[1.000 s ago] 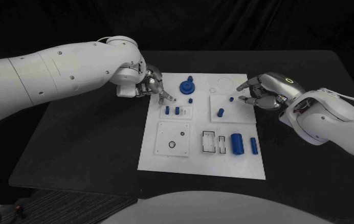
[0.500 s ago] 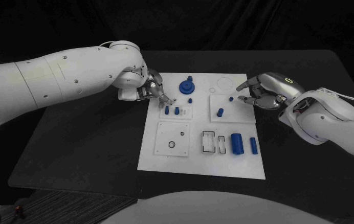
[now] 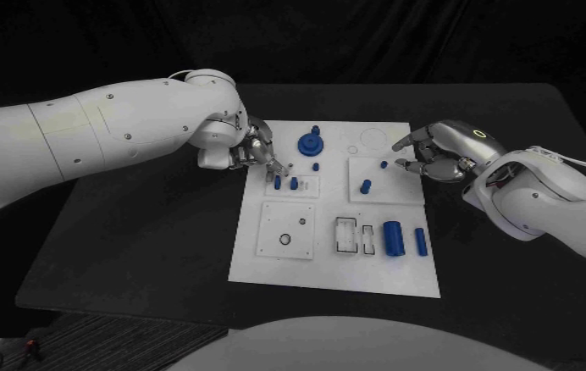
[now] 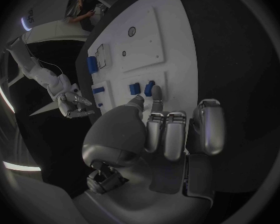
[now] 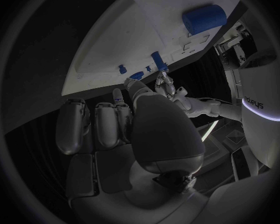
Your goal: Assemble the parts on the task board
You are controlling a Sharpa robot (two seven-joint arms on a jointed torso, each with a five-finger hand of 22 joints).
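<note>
Head view: the white board (image 3: 284,269) lies mid-table with blue pieces on it — a round knob (image 3: 310,143) near its far edge, two small pegs (image 3: 284,183) by its left edge, a thick cylinder (image 3: 393,237) toward the near right corner. The left hand (image 3: 253,148) hovers at the board's left edge, fingers loosely apart, holding nothing. The right hand (image 3: 430,155) sits at the right edge, fingers parted and empty, just beside a small peg (image 3: 382,165).
</note>
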